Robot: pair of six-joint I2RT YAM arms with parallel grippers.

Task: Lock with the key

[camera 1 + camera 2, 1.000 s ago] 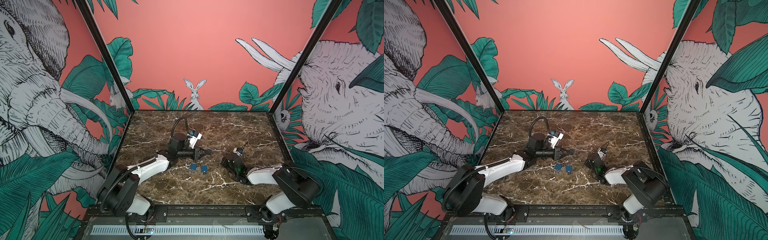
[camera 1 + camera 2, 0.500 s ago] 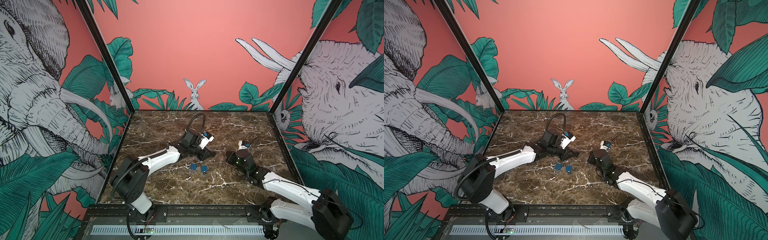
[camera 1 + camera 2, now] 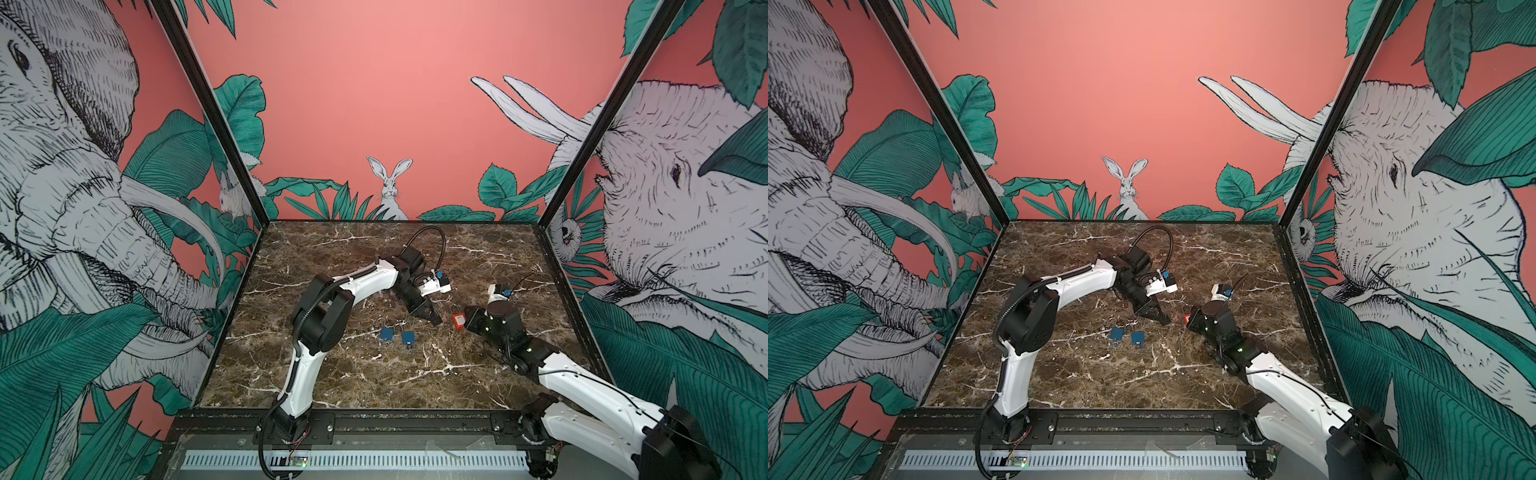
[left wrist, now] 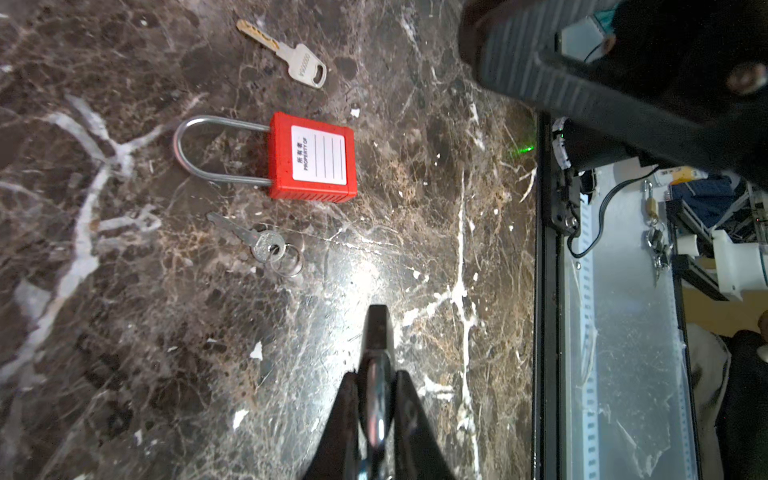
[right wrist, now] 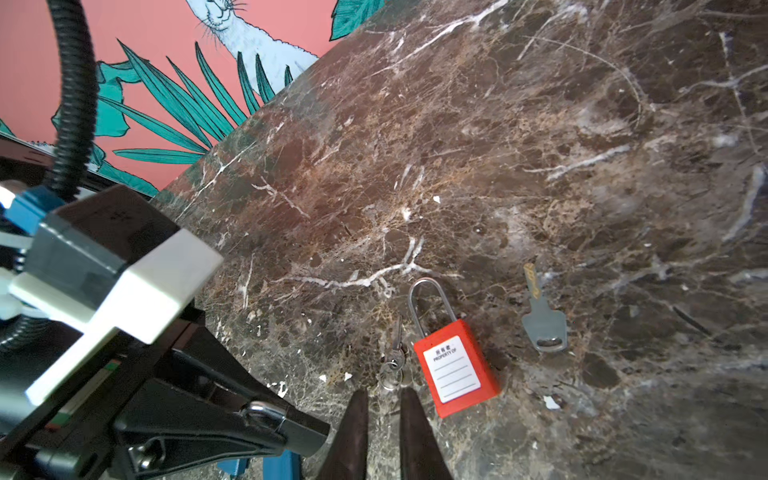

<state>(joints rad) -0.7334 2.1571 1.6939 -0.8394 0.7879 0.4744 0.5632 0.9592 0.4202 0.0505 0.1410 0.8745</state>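
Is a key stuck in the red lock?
No, the ringed key and the plain key lie beside the red lock, not in it.

The brown, white-veined marble table (image 3: 374,374) is carrying everything. A red padlock (image 4: 311,158) is lying flat on it, white label facing up and both shackle legs running into the body. A small silver key (image 4: 249,237) on a ring is lying just beside one edge of it. A larger key (image 4: 291,58) with a brass-coloured blade is resting near the opposite edge, apart from it. Two blue padlocks (image 3: 387,333) are sitting side by side near the table's middle.
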